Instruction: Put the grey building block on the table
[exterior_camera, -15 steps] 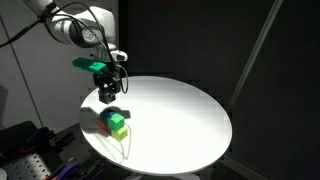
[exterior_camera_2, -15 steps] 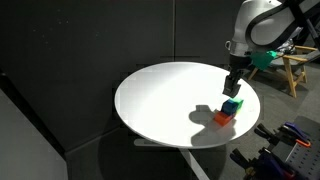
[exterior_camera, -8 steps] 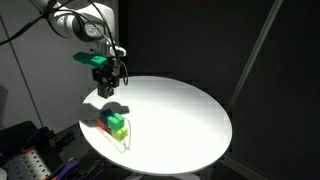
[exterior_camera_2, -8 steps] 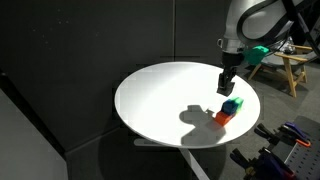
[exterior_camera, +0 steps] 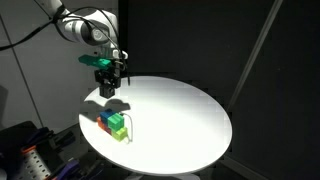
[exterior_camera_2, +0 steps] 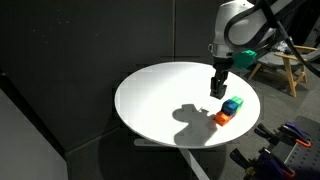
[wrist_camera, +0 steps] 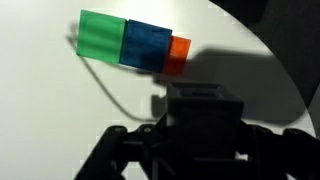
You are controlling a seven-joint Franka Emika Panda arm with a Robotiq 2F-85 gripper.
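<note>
The hand [exterior_camera: 108, 88] is held in the air above the white round worktop [exterior_camera: 180, 110], near its rim, and is seen from the far side in an exterior view [exterior_camera_2: 217, 88]. In the wrist view a dull, dark cube, taken to be the grey building block [wrist_camera: 203, 103], is seen pinched between the fingers, clear of the surface (the view is dim there, so its edges are only faintly made out). Near the hand's shadow, coloured blocks are stacked on the worktop in two layers: a green block [wrist_camera: 102, 35] and a blue block [wrist_camera: 147, 46] on top, and below them a yellow-green block and an orange block [wrist_camera: 180, 55], partly hidden behind the blue one.
</note>
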